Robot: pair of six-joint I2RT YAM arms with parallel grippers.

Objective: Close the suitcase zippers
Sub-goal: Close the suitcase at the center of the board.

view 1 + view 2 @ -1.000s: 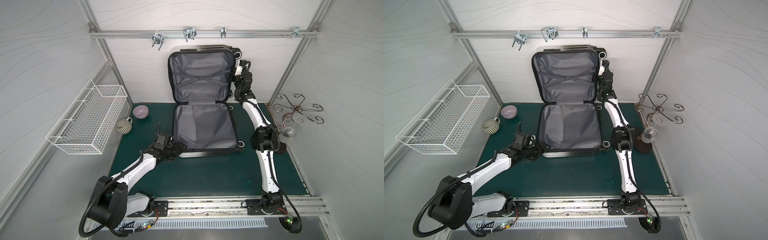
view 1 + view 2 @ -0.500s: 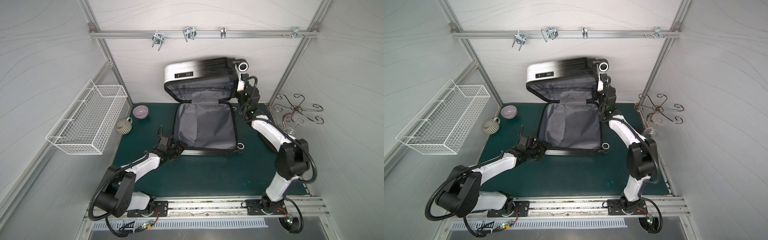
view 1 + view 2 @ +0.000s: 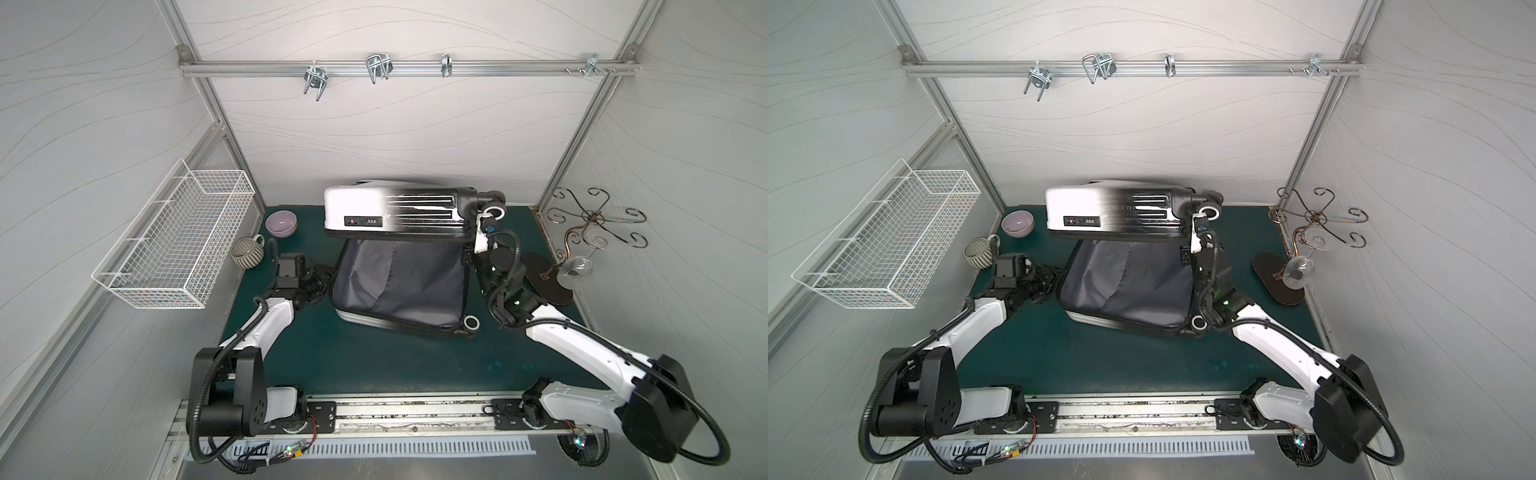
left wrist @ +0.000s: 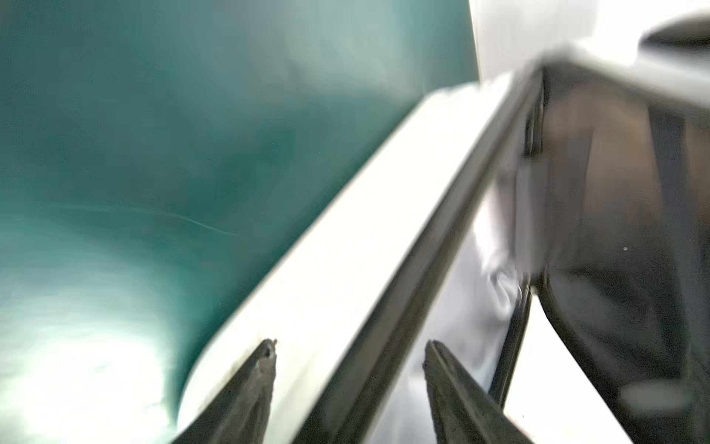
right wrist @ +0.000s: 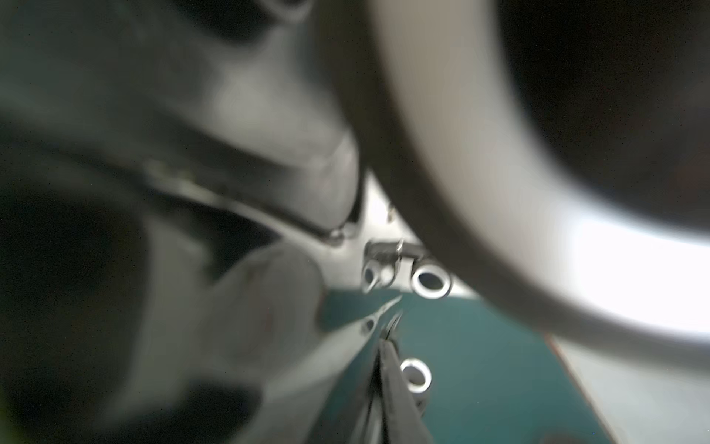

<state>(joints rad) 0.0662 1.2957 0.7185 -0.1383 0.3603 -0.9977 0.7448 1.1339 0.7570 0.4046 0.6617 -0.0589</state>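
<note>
Wire basket (image 3: 174,245) hangs on the wall at your far left. The pale purple bowl (image 3: 281,222) and striped mug (image 3: 247,254) sit on the green mat (image 3: 374,357) just inside it. Your left gripper (image 3: 320,284) lies low on the mat, right at the left side of the suitcase (image 3: 395,214). In the left wrist view the left gripper (image 4: 351,342) is spread. The white shell edge and the black track of the zippers (image 4: 442,238) run up between its two dark tips. The view is too blurred to say whether either tip touches them. The suitcase sits mid-mat towards the back wall, its lower shell (image 3: 361,322) flat. The lid (image 3: 1113,212) is tilted over the lower shell and not down, with grey lining (image 3: 399,282) showing in the gap. The seam is unzipped along the sides you can see. Your right gripper (image 3: 482,232) is at the lid's right end, just below its white-rimmed wheel (image 3: 493,212); contact cannot be told in either top view. In the right wrist view the tips of the right gripper (image 5: 395,311) lie close together with only a thin slit. The suitcase's white-rimmed wheels show just past them. Blur hides whether anything is pinched. Furthest right, the curled wire stand (image 3: 594,218) rises from a dark oval base (image 3: 544,284) with a glass (image 3: 575,270) hanging bowl-down.
</note>
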